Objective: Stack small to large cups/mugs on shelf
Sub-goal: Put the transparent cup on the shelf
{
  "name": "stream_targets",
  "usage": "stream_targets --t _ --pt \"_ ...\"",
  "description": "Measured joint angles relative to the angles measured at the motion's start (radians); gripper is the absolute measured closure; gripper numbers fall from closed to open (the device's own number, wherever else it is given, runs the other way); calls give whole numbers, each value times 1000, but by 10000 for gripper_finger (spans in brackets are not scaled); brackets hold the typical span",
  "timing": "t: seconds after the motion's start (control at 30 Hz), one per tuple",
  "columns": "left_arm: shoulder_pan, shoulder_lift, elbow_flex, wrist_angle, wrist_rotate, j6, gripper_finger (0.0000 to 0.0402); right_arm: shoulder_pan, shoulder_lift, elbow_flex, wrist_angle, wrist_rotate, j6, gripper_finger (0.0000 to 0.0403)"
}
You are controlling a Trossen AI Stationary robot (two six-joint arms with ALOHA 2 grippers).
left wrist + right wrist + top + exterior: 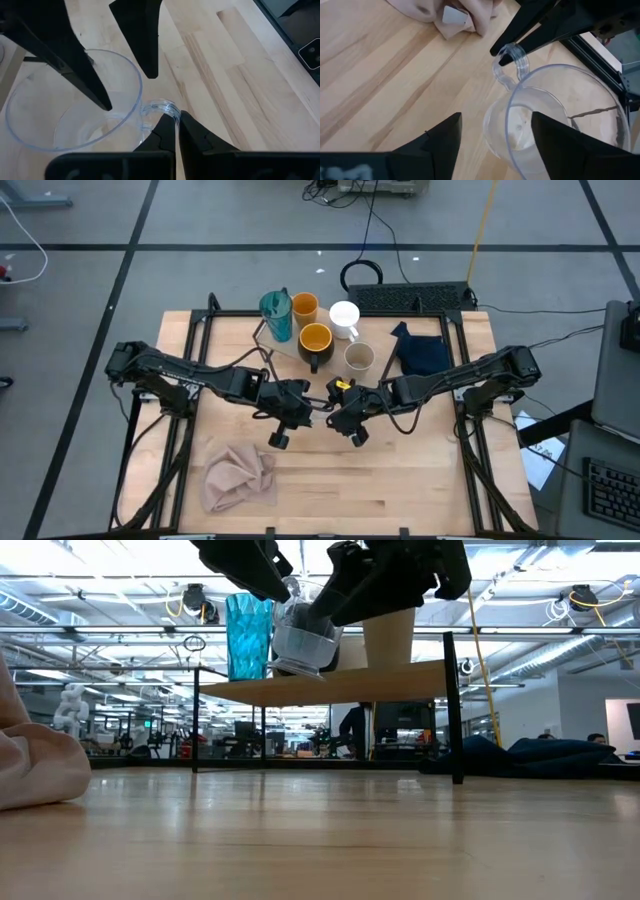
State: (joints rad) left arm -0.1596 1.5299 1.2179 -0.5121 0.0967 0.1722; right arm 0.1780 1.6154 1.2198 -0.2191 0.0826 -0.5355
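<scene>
Handover risk: small clear glass mug (75,107) held in mid-air by its handle alone.

The left gripper (176,122) is clamped tight on the mug's thin clear handle, the cup hanging above the wooden tabletop (400,480), short of the light-wood shelf (330,685). The right gripper (492,132) stands spread wide, its fingers straddling the rim, holding nothing. If the left gripper lets go before the right one closes, I judge the mug would swing or drop.
</scene>
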Motion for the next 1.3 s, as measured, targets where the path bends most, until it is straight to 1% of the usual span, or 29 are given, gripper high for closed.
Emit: stream_targets --t 0.27,0.7,0.97,1.03,1.3 --pt "0 0 0 -2 -1 1 399 0 -1 0 -2 0 11 240" --pt "1 0 0 -2 -18 0 399 3 -1 0 -2 1 21 319" --pt "1 0 0 0 -20 0 398 4 -1 -1 -7 0 -8 390" --pt "1 0 0 2 -20 1 398 3 -1 -2 -7 -1 -16 397" --pt "3 0 0 2 -21 2 382 3 -1 -2 -6 0 -22 400"
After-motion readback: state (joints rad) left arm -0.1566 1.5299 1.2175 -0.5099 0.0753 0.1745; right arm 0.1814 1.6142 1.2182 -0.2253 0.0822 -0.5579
